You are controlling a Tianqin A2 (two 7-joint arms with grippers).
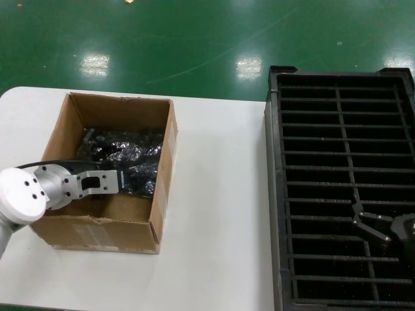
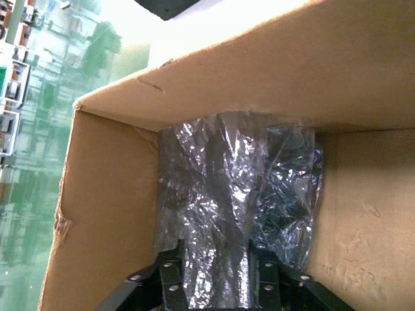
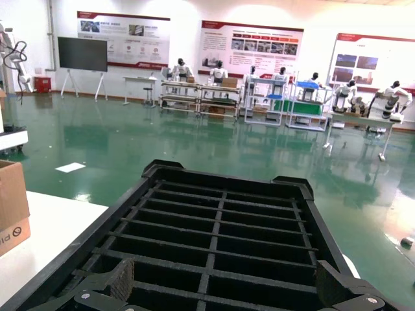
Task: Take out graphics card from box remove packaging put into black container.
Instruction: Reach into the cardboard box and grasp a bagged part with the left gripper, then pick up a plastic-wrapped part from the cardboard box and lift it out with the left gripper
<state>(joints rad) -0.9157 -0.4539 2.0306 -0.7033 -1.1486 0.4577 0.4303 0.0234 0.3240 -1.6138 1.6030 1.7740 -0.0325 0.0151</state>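
Left wrist view: left pincer (image 2: 217, 275) inside box (image 2: 110, 214), fingers straddling packaging (image 2: 227, 194), not clearly clamped. Card hidden in film. Advice: close on bag edge, lift straight, clear wall. Right pincer (image 1: 368, 223) apart, over black container (image 1: 340, 97).

A plain brown box (image 1: 162, 188) holds crinkled, shiny grey-silver packaging (image 2: 227, 194); beside it on the white worktop (image 1: 220, 194) sits a black container (image 1: 275, 194) gridded with slots, against a glossy green floor (image 1: 194, 39).
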